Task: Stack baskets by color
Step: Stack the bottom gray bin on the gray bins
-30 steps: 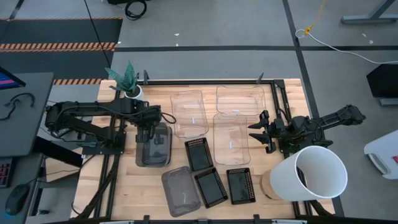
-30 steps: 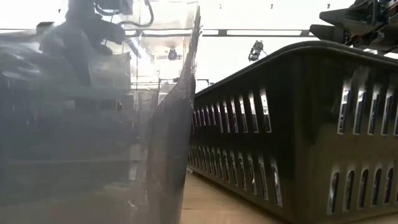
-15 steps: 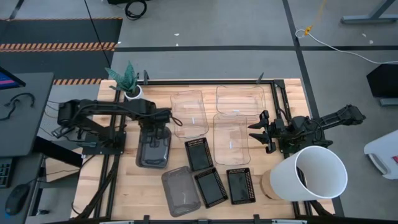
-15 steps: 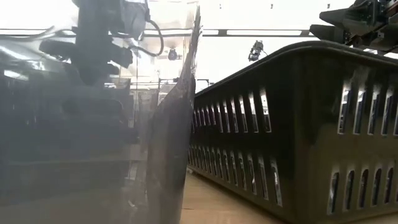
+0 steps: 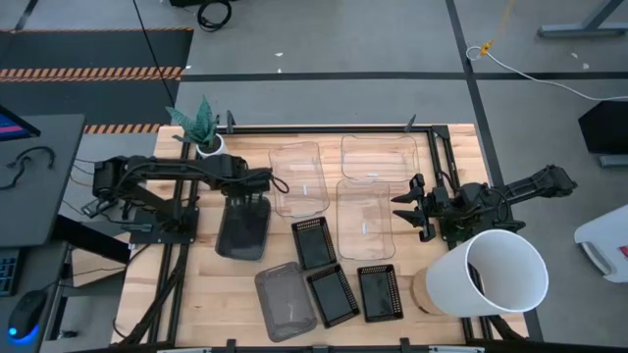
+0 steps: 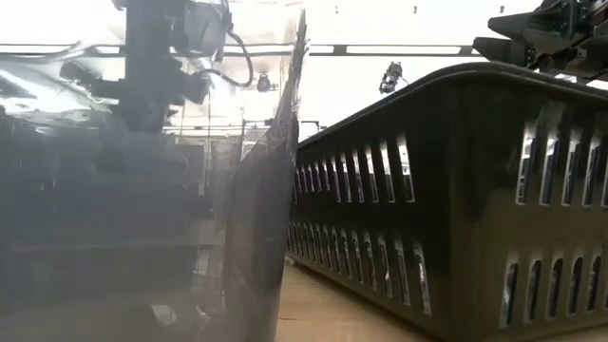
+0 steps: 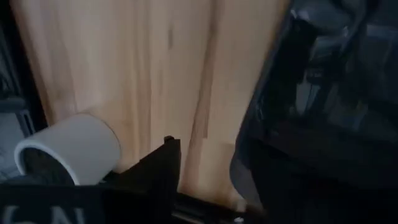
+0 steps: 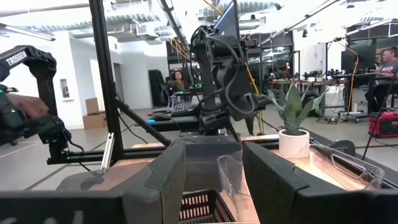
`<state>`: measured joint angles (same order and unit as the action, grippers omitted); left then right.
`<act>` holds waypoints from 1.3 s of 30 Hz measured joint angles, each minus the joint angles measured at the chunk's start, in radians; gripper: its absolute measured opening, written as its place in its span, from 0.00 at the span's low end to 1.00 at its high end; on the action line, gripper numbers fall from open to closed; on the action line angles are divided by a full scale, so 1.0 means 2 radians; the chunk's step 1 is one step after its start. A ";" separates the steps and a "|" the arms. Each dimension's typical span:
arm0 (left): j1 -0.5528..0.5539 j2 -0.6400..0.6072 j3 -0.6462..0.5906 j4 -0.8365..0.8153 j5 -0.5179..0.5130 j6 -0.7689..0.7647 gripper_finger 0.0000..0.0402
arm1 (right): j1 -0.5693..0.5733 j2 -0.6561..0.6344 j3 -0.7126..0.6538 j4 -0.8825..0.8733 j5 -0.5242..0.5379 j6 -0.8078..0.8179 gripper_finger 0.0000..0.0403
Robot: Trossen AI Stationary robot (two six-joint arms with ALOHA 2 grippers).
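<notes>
A smoky grey basket (image 5: 243,233) lies on the table at the left. My left gripper (image 5: 249,203) points down over its far end, open. In the left wrist view one finger (image 7: 163,163) stands outside the basket's wall (image 7: 311,106); the dark wall hides the other. A second grey basket (image 5: 285,301) sits near the front edge. Three black perforated trays (image 5: 313,242), (image 5: 332,294), (image 5: 379,292) and three clear baskets (image 5: 297,178), (image 5: 378,157), (image 5: 364,218) lie mid-table. My right gripper (image 5: 412,206) waits at the right, open and with nothing in it (image 8: 214,186). My left gripper stands astride the far wall (image 7: 261,143) of the grey basket, coming from above. Whether either finger touches the wall, I cannot tell. The basket rests on the table.
A big white round bucket (image 5: 496,275) stands at the near right, close to my right arm. A small white plant pot (image 5: 209,144) stands at the far left, just behind my left gripper. Bare wood shows left of the grey basket (image 7: 124,74).
My left gripper has come down and a little toward the table's right with the grey basket, then opened. The basket has settled onto the table below it and turned slightly.
</notes>
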<state>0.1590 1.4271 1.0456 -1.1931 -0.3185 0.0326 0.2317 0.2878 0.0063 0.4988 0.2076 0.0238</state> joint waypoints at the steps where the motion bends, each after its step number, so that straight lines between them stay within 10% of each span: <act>1: -0.003 0.000 0.005 0.000 0.000 -0.017 0.51 | 0.000 0.000 0.000 0.000 0.000 0.000 0.41; 12: -0.077 0.000 0.046 0.101 0.127 -0.168 0.42 | 0.000 0.000 0.000 0.000 0.000 0.000 0.41; 39: -0.299 0.146 0.121 0.205 0.088 -0.312 0.36 | 0.000 0.009 0.000 0.000 0.000 0.000 0.41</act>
<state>-0.4388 1.7196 1.2885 -0.7825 -0.1420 -0.5908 0.2317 0.3058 0.0063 0.4984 0.2077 0.0238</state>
